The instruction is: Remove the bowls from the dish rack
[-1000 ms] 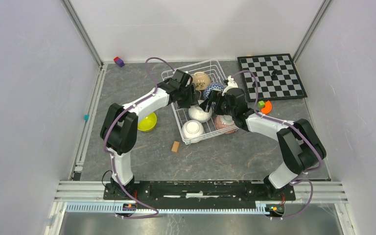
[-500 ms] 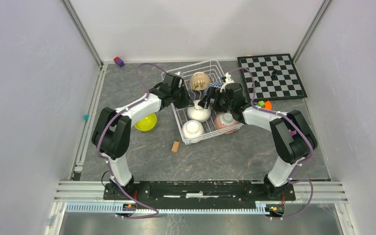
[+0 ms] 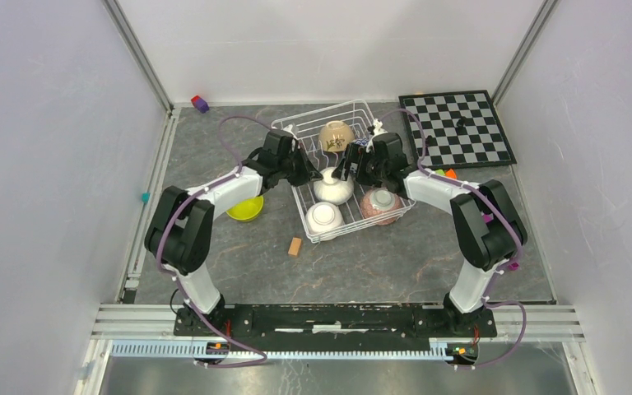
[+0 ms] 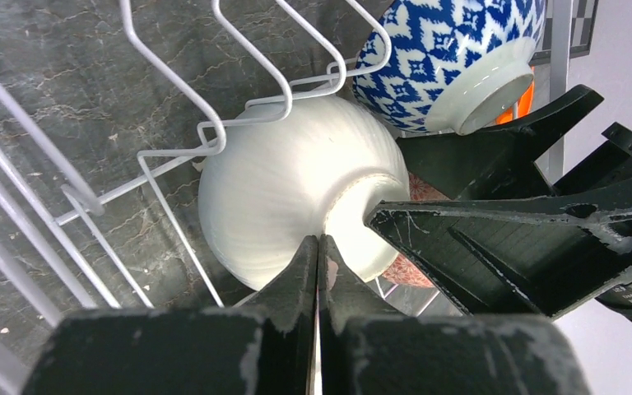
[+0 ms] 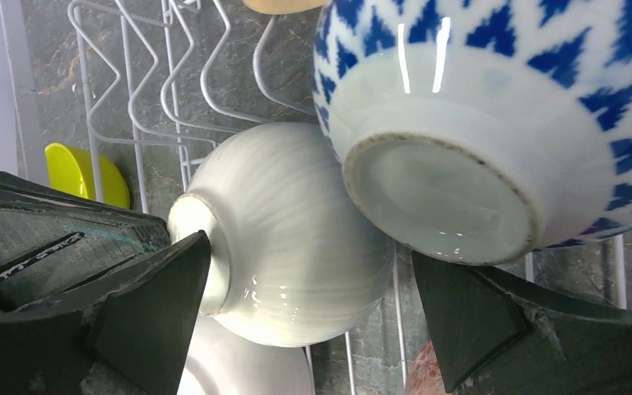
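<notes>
The white wire dish rack (image 3: 296, 125) holds a beige bowl (image 3: 336, 134), a blue-and-white bowl (image 4: 453, 49), a pink-red bowl (image 3: 381, 206) and two white bowls. One white bowl (image 3: 324, 217) lies near the rack's front. The other white bowl (image 3: 334, 189) lies on its side. A lime-green bowl (image 3: 247, 206) sits on the table left of the rack. My left gripper (image 4: 318, 247) is shut with nothing in it, its tips at the tipped bowl's (image 4: 280, 189) foot. My right gripper (image 5: 313, 313) is open and straddles that bowl (image 5: 296, 239), beneath the blue-and-white bowl (image 5: 477, 123).
A chessboard (image 3: 457, 127) lies at the back right, with an orange piece (image 3: 448, 174) by its near edge. A small wooden block (image 3: 295, 246) lies in front of the rack. A purple-and-red block (image 3: 200, 103) is at the back left. Enclosure walls stand on three sides.
Both arms have shifted only slightly at the tipped white bowl in the rack. The left gripper has gone from open to shut. The right gripper has stayed open.
</notes>
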Action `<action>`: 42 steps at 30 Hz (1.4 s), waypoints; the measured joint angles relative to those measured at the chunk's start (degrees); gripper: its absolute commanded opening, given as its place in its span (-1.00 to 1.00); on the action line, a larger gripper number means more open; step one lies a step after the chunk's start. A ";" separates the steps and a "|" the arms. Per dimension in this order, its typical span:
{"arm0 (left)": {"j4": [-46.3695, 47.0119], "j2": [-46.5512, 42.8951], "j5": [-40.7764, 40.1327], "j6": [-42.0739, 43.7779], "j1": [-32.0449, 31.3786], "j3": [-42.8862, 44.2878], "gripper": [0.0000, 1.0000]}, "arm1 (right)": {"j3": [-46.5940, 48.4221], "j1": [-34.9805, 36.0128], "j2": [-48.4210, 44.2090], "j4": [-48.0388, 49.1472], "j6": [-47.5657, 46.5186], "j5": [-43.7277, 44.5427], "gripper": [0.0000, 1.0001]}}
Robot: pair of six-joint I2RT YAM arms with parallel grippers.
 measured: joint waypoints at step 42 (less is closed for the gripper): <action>-3.28 -5.46 -2.40 -0.81 2.16 -4.74 -0.95 | -4.15 1.29 -0.28 13.75 7.50 -14.62 0.47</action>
